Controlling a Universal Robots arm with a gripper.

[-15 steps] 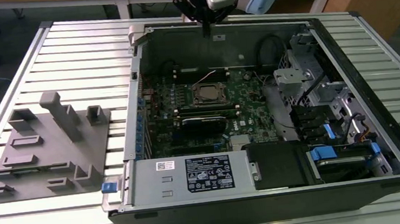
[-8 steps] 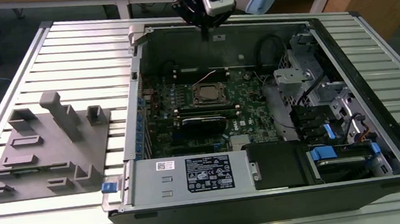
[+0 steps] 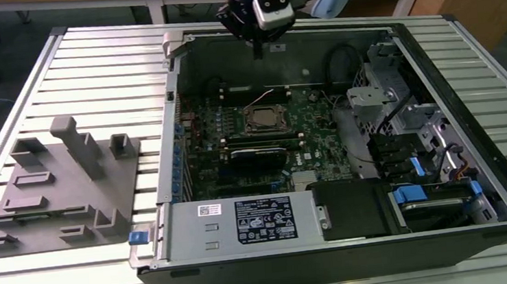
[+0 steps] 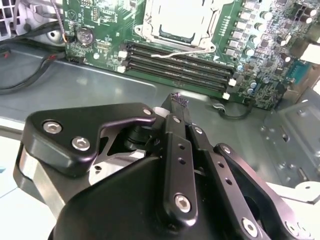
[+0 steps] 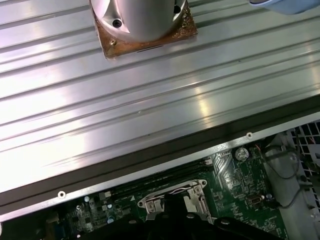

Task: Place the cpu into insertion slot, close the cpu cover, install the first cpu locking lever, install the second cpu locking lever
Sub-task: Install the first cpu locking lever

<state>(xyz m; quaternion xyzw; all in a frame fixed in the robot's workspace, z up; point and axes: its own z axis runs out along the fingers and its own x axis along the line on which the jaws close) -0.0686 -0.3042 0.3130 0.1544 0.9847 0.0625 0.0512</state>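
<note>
**Gripper (image 4: 178,100) closed over the case floor; chip (image 4: 175,22) lying in the socket (image 4: 148,31)**

1. Gripper. The black linkage sits closest to the lens in the second wrist view. Both fingers (image 4: 175,145) meet at the tips, and nothing is visible between them. In the exterior view the gripper (image 3: 258,49) hangs above the far wall of the open computer case (image 3: 170,156) and touches nothing. The fingertips are over bare grey metal just beside the edge of the green circuit board (image 4: 260,75). They are apart from the socket.

2. Chip and socket. The chip shows as a pale grey square in the middle of the socket, which lies near the centre of the circuit board. A silvery cover plate (image 4: 214,20) frames the chip. Whether this plate is fully down cannot be told.

3. Nearby parts.
   - Long black memory slots (image 4: 175,64) run between the socket and the gripper tips.
   - A thin pale rod (image 4: 186,51) lies across these slots.

4. Surroundings.
   - The case lies on its side on a ribbed metal table (image 3: 90,67).
   - A grey moulded fixture block (image 3: 56,187) rests on the table at the exterior view's left, just beside the case.
   - A labelled power supply box (image 3: 242,222) fills the near end of the case.
   - The first wrist view shows the round metal foot of the arm (image 5: 142,20) bolted to the table.
</note>
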